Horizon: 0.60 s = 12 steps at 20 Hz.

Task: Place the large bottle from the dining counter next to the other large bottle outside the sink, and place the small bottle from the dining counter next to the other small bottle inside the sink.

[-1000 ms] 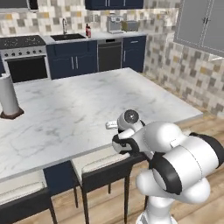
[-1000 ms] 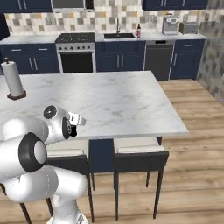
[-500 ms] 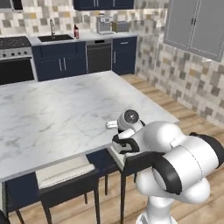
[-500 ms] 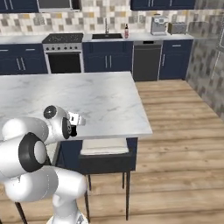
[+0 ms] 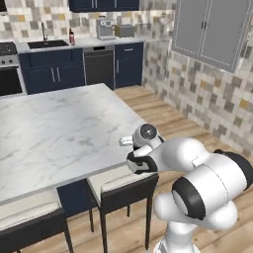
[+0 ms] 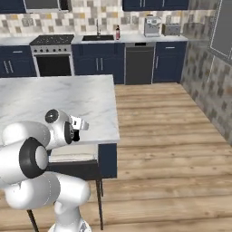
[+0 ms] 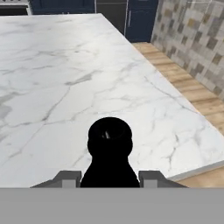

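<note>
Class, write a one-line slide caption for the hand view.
Gripper shut on a dark bottle, seen from above its cap, over the white marble dining counter.

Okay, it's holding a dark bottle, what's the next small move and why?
Probably keep driving toward the back counter: the end effector is shut on the dark bottle, held over the marble dining counter, while the sink and its red bottle sit far across the kitchen.

Base views flank the arm; hand view skims the marble counter.
</note>
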Motion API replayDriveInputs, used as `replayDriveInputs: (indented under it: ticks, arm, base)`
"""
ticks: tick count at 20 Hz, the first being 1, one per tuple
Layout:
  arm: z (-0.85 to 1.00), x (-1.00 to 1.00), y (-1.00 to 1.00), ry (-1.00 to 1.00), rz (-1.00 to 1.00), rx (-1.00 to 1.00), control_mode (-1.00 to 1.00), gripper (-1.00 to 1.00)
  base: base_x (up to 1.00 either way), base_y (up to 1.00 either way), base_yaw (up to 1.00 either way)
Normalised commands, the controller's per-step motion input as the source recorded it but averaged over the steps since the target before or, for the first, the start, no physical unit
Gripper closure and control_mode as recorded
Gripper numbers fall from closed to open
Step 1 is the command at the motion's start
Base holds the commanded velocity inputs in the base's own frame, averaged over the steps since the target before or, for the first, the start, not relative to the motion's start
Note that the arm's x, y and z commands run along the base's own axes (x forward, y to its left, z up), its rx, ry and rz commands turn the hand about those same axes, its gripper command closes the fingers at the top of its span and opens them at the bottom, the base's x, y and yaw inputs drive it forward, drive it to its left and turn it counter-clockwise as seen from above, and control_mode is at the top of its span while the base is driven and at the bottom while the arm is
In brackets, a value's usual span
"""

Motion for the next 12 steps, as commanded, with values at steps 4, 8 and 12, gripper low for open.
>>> replayDriveInputs:
  ticks: [4, 8, 12]
  arm:
    - [0.0, 0.0, 0.0, 0.0, 0.0, 0.0, 1.0, 1.0]
    - [0.0, 0.0, 0.0, 0.0, 0.0, 0.0, 1.0, 1.0]
    - [0.0, 0.0, 0.0, 0.0, 0.0, 0.0, 1.0, 1.0]
  base:
    - [0.09, -0.78, 0.0]
    - [0.08, -0.79, 0.0]
    - [0.18, -0.78, 0.0]
